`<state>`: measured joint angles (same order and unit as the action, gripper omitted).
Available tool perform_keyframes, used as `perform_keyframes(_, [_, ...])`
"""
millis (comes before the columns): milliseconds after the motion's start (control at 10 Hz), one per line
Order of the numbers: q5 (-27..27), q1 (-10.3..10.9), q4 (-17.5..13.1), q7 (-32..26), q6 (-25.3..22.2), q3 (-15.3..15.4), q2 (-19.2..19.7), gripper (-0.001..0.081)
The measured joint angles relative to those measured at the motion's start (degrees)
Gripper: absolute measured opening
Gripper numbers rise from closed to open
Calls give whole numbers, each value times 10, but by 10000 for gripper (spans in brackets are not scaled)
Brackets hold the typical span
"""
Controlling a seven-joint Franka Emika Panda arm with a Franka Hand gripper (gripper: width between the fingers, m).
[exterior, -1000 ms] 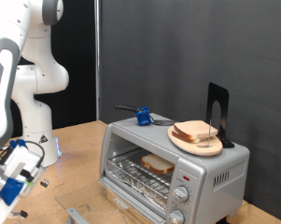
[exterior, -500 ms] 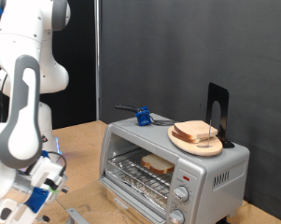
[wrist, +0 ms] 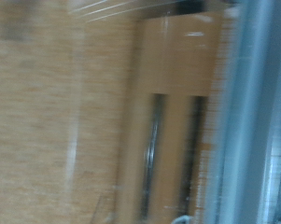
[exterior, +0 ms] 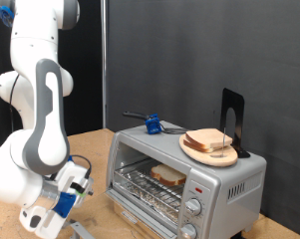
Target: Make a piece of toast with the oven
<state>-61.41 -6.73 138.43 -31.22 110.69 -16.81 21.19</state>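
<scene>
With a piece of toast [exterior: 168, 175] on the rack inside the oven [exterior: 185, 179], the hand [exterior: 62, 199], open and empty, hangs low over the bench [exterior: 90, 149] and could clip the open door.

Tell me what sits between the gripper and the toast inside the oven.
In the exterior view, only the oven's open front separates the gripper from the toast on its rack.

the oven [exterior: 185, 181] is sitting at the exterior view's right, the piece of toast [exterior: 168, 175] lying inside it on the rack; my gripper [exterior: 52, 211] is hanging at its left.
</scene>
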Motion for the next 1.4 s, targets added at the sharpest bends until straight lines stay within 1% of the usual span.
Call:
perform_keyframes(100, [2,-3,7,3,-10,-4,-17,809])
perform_keyframes(400, [26,-12,16,29,-70,-16,-72,809])
perform_keyframes(600, [30,-12,25,46,-109,-19,-112,809])
perform_keyframes(700, [28,-9,32,54,-114,-16,-130,809])
perform_keyframes(900, [17,2,43,76,-114,0,-162,809])
perform_keyframes(1400, [-24,44,72,116,-103,59,-235,809])
